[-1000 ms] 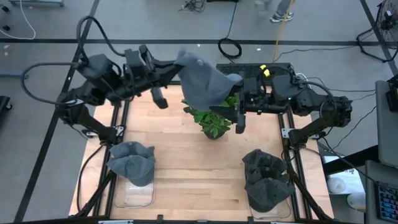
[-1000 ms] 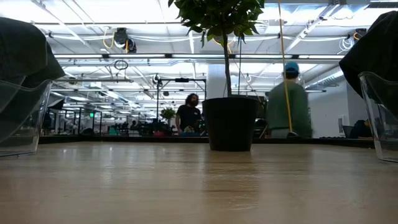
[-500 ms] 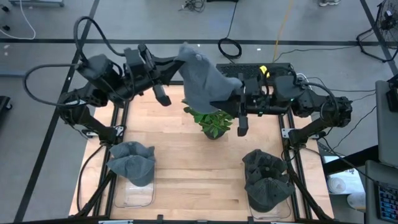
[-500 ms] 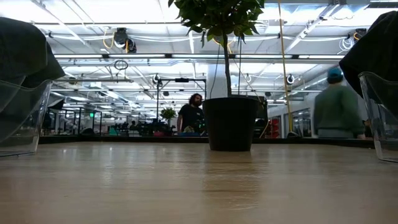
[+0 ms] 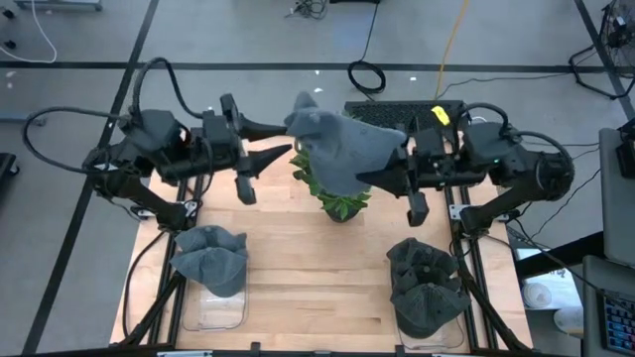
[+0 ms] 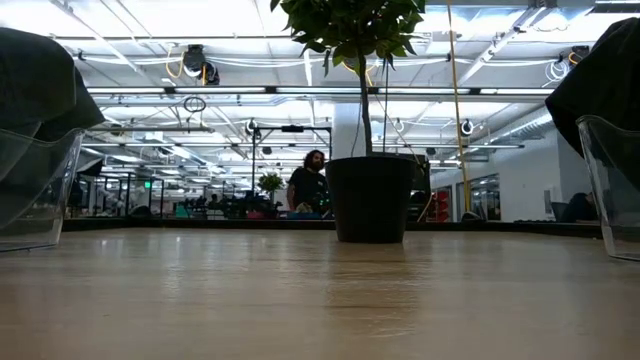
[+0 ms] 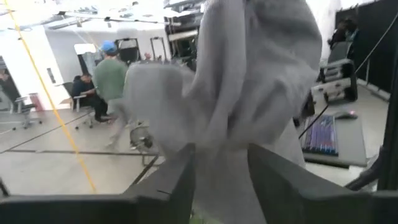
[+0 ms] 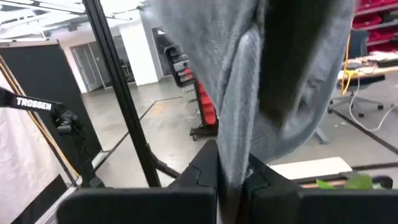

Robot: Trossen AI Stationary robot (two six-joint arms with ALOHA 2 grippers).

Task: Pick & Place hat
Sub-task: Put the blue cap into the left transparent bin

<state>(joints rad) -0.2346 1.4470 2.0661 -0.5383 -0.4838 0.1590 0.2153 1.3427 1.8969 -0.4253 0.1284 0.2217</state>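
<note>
- The grey hat (image 5: 342,149) hangs above the potted plant (image 5: 339,198) at the far middle of the table (image 5: 298,278), hiding most of the foliage in the high view; only leaves at its lower edge show.
- In the low view neither arm nor the hat appears (just the plant's dark pot (image 6: 371,198) and trunk, with the crown cut off at the top edge), and the clear bins (image 6: 30,185) at both sides are cropped.
- The right pincer (image 8: 231,180) is pressed together on a fold of the hat; its fingertips are buried in the fabric.
- The left pincer (image 7: 219,171) stands spread, with hat cloth hanging just beyond its fingertips (image 7: 180,177); whether they touch the cloth cannot be told.
- Two more grey hats sit in bins near the front: one on the left (image 5: 211,260), one on the right (image 5: 425,281).
- A person (image 6: 304,185) shows in the room behind the pot.
- Compared with a second ago: the left pincer, then clamped on the hat, has opened; the right pincer, then open, has closed on it; the hat has shifted slightly toward the right arm; the walking person in a teal cap has left the low view.
</note>
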